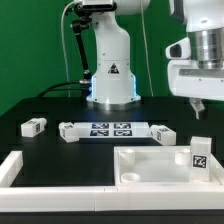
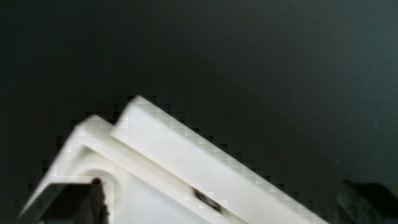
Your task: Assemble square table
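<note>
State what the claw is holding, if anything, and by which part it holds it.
Nothing is held. The claw hangs open above the black tabletop, with no part between its fingers.

Tabletop [image 1: 160, 167] across exterior view's middle, marker board [image 1: 110, 129] on top — legs [image 1: 72, 131] flanking it

Marker board [image 1: 108, 129]: laid flat on the black tabletop [image 1: 48, 152], mid-scene; several tags seen on its face.
Border bars [image 1: 50, 205]: low, white; seen along the near edge and at the exterior view's left corner.
Backdrop [image 1: 30, 45]: green, noted behind.
</note>
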Controlling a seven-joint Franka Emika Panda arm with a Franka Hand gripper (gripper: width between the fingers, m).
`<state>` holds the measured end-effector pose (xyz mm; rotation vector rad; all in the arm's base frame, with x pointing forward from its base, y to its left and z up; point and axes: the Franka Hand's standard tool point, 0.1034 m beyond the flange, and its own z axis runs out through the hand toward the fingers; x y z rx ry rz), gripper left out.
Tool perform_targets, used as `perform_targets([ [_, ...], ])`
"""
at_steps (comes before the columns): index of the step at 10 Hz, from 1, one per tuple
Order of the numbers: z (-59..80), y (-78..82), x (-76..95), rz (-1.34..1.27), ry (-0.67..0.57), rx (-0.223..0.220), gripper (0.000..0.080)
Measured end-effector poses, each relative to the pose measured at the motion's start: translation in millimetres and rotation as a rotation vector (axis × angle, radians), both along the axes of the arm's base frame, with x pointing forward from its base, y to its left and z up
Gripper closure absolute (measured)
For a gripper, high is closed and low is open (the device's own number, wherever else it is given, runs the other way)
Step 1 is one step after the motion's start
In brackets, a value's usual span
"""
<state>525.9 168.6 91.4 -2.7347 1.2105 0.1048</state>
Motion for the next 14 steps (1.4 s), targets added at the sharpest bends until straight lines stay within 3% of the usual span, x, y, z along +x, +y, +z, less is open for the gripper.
perform_targets([
  [2, -6.6, 6.1, -16.4, 0.145, 0.001, -0.043, 0.015],
  [5, -5.9, 1.8, -13.3, 0.366, -0.035, -0.039, 0.015],
  [7, -13.1, -7.7, -25.8, 0.755, -0.058, -0.047, 0.015],
  [9, -19.6, -26.2, -39.5, 0.987, -0.105, -0.06, 0.015],
  [14, -21.3, -30.2, -39.4, 1.232, -0.12, -0.065, 0.015],
])
